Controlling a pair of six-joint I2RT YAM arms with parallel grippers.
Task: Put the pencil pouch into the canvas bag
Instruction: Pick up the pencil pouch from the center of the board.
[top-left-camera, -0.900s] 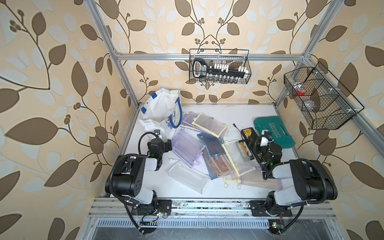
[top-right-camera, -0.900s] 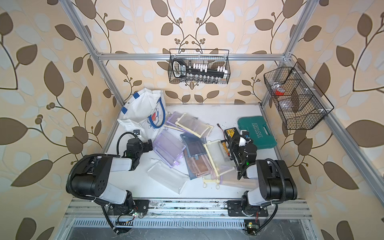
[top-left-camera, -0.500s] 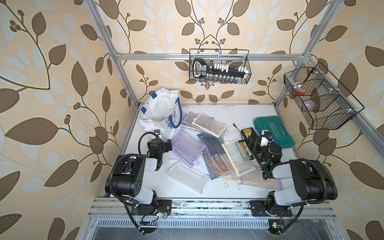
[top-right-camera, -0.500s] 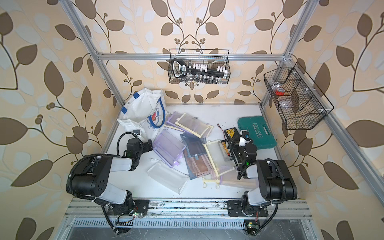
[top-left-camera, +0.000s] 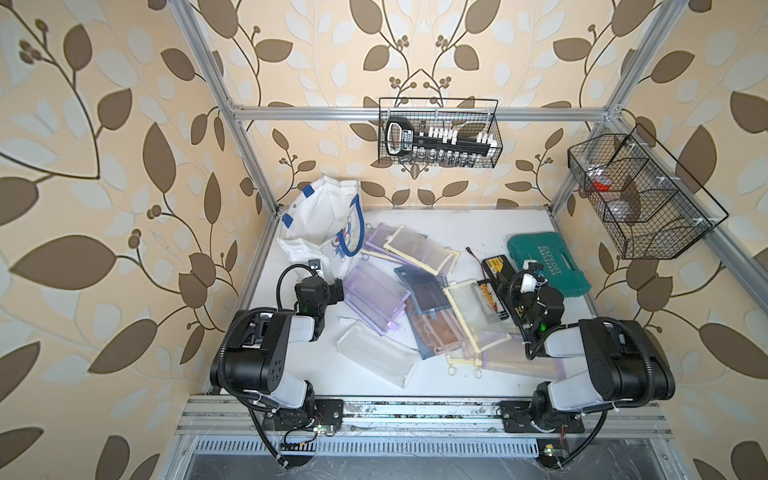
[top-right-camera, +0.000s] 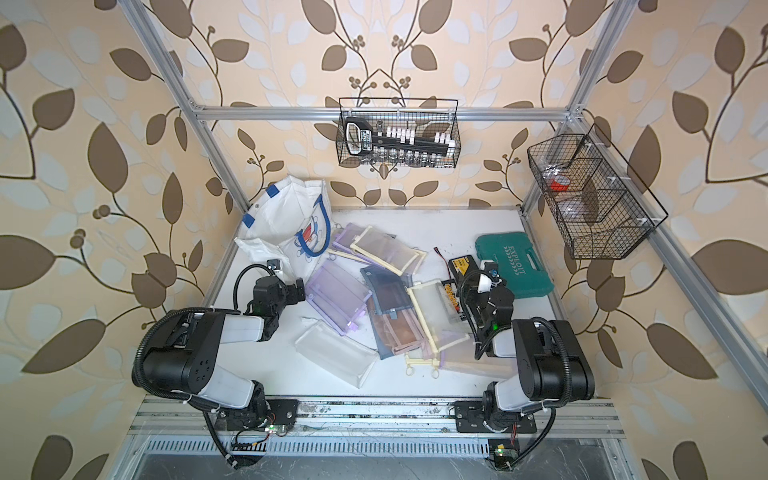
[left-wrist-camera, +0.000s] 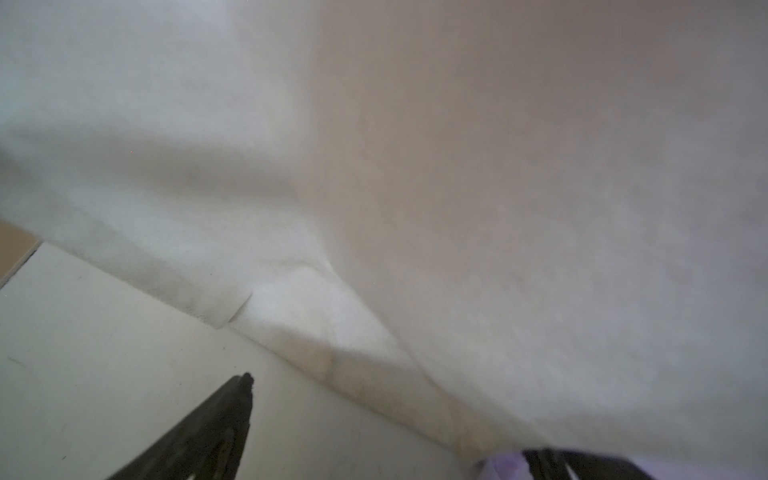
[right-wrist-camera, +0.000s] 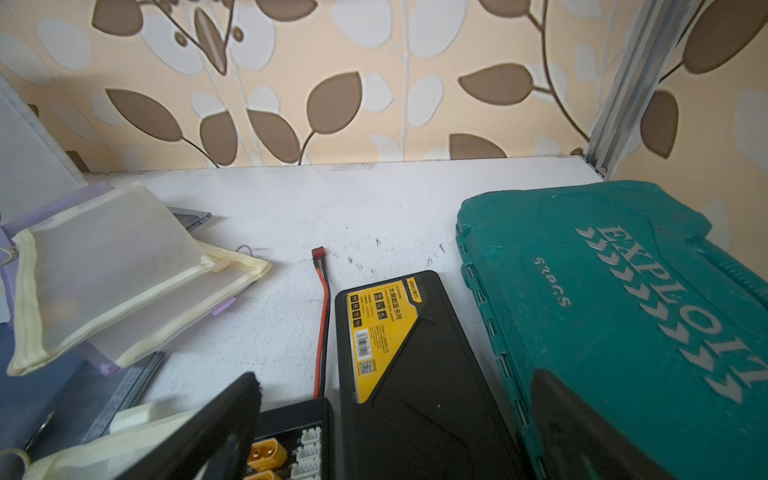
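Note:
The canvas bag (top-left-camera: 320, 224) (top-right-camera: 286, 226), white with blue rope handles, stands slumped at the back left of the table in both top views. Several translucent pencil pouches lie piled mid-table: a purple one (top-left-camera: 374, 297), a dark blue one (top-left-camera: 424, 291), a cream-edged one (top-left-camera: 415, 249) (right-wrist-camera: 112, 266) and a clear one (top-left-camera: 376, 353). My left gripper (top-left-camera: 336, 289) (left-wrist-camera: 395, 449) is open and empty, low by the bag's near bottom edge, whose white fabric (left-wrist-camera: 457, 187) fills its wrist view. My right gripper (top-left-camera: 513, 286) (right-wrist-camera: 399, 436) is open and empty above a black and yellow case (right-wrist-camera: 399, 332).
A teal tool case (top-left-camera: 548, 266) (right-wrist-camera: 623, 311) lies at the right beside the black case. A black board with yellow connectors (right-wrist-camera: 291, 440) and a red-black lead (right-wrist-camera: 322, 316) sit under the right gripper. Wire baskets (top-left-camera: 440, 133) (top-left-camera: 636, 195) hang on the back and right walls.

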